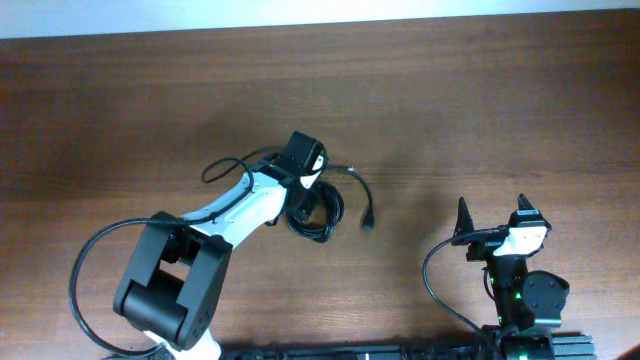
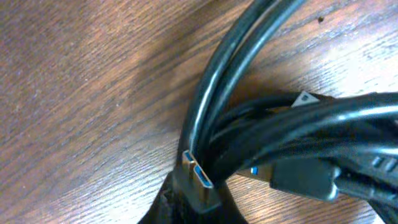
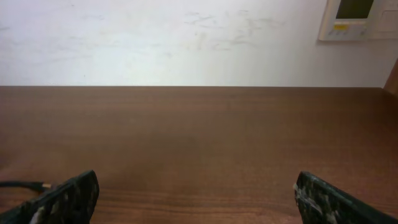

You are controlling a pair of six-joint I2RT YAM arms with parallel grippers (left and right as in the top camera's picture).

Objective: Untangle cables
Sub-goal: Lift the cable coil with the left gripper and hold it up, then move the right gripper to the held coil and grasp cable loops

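Observation:
The cables (image 1: pixel 318 218) lie as a black coiled bundle at the table's middle, with one loose end and its plug (image 1: pixel 368 221) trailing to the right. My left gripper (image 1: pixel 309 193) sits on top of the bundle. In the left wrist view the cables (image 2: pixel 261 124) cross the right part of the frame, and a silver plug with a blue insert (image 2: pixel 199 175) lies over the dark fingers (image 2: pixel 188 204), which meet at the bottom centre, shut on the bundle. My right gripper (image 1: pixel 492 222) is open and empty at the right front, and also shows in the right wrist view (image 3: pixel 196 190).
A thin black wire loop (image 1: pixel 225 168) runs beside the left arm. In the right wrist view a cable tip (image 3: pixel 28 185) shows at the far left. A white wall with a wall panel (image 3: pixel 360 18) stands beyond the table's far edge.

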